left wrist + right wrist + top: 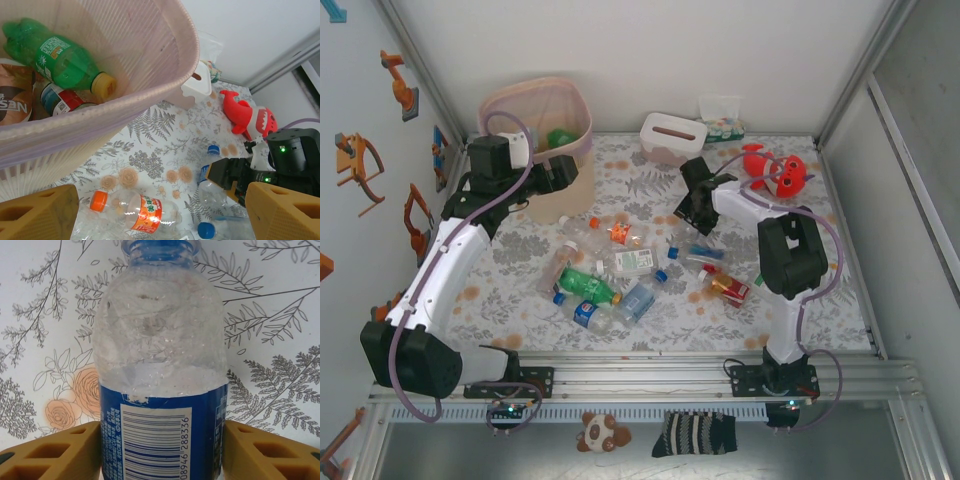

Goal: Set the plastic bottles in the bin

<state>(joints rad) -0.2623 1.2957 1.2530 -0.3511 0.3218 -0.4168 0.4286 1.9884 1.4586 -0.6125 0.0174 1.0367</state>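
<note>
The beige bin (582, 140) with its pink liner stands at the back left. Inside it lie a green bottle (65, 62) with a yellow cap, a brown-labelled one (15, 102) and a red-labelled one (62, 100). My left gripper (563, 172) hovers beside the bin's front, open and holding nothing (160, 192). Several plastic bottles (610, 275) lie scattered mid-table, one with an orange label (145, 212). My right gripper (162, 440) is low over the table at centre right (692, 212). Both its pads press a clear blue-labelled bottle (160, 355).
A white tissue box (672, 137) sits at the back centre, a red shark plush (775, 170) at the back right. A small pack of items (723, 125) rests against the back wall. Enclosure walls close in left, right and behind.
</note>
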